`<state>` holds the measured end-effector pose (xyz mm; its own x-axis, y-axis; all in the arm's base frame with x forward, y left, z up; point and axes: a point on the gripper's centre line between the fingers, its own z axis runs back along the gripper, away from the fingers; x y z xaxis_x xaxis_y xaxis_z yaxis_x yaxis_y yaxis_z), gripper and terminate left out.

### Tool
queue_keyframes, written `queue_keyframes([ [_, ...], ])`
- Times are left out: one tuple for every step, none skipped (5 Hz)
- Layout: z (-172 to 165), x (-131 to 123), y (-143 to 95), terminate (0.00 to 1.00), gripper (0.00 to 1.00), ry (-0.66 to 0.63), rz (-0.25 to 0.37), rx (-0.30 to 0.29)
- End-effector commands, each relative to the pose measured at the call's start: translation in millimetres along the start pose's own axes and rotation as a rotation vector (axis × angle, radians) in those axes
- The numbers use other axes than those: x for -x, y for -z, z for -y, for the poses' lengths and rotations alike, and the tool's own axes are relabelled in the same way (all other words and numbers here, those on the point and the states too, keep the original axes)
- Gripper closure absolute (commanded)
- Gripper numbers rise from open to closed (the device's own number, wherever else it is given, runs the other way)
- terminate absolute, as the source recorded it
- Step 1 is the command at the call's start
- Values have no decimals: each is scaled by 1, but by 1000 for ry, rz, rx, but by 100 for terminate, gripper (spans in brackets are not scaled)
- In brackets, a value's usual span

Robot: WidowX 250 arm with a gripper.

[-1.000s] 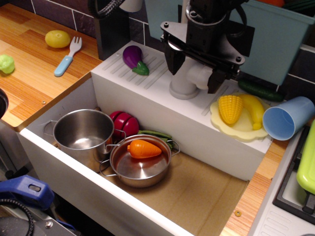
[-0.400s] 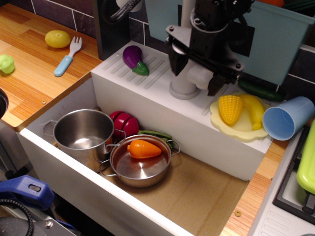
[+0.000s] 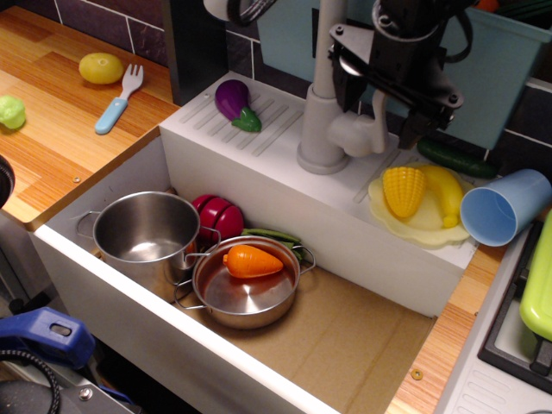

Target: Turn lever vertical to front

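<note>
The pale grey toy faucet point(image 3: 321, 103) stands on the white ledge behind the sink. Its rounded side stub point(image 3: 352, 134) points right. The slim pale lever point(image 3: 379, 131) rises upright from the stub's right end. My black gripper point(image 3: 379, 105) hangs just above and to the right of the stub, jaws spread. One finger point(image 3: 344, 79) is to the left of the lever's top and the other point(image 3: 413, 129) to its right. Nothing is clamped between them, and I cannot tell whether a finger touches the lever.
A purple eggplant point(image 3: 235, 102) lies left of the faucet. A yellow plate point(image 3: 380, 205) holds corn point(image 3: 403, 191) and a banana point(image 3: 445, 193), with a cucumber point(image 3: 454, 159) and a blue cup point(image 3: 501, 207) beside it. In the sink below are a steel pot point(image 3: 147, 229) and a pan with a carrot point(image 3: 251, 261).
My gripper has lifted off the faucet stub and shifted up and right. The stub and the upright lever, hidden by the fingers before, are now in view.
</note>
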<state>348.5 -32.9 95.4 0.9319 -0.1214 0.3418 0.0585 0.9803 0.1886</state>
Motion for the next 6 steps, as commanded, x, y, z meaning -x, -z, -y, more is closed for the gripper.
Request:
queue_keyframes([
  [-4,-23,-11,0,0,-6,46,14],
  [-8,-27,-9,0,0,-6,49,9],
  [-9,-28,-8,0,100,-20,53,6],
  [-9,-25,-5,0,100,-40,39,26],
  [-5,-18,-5,0,100,-73,20,34],
  [-2,-6,-4,0,100,-125,8,31],
])
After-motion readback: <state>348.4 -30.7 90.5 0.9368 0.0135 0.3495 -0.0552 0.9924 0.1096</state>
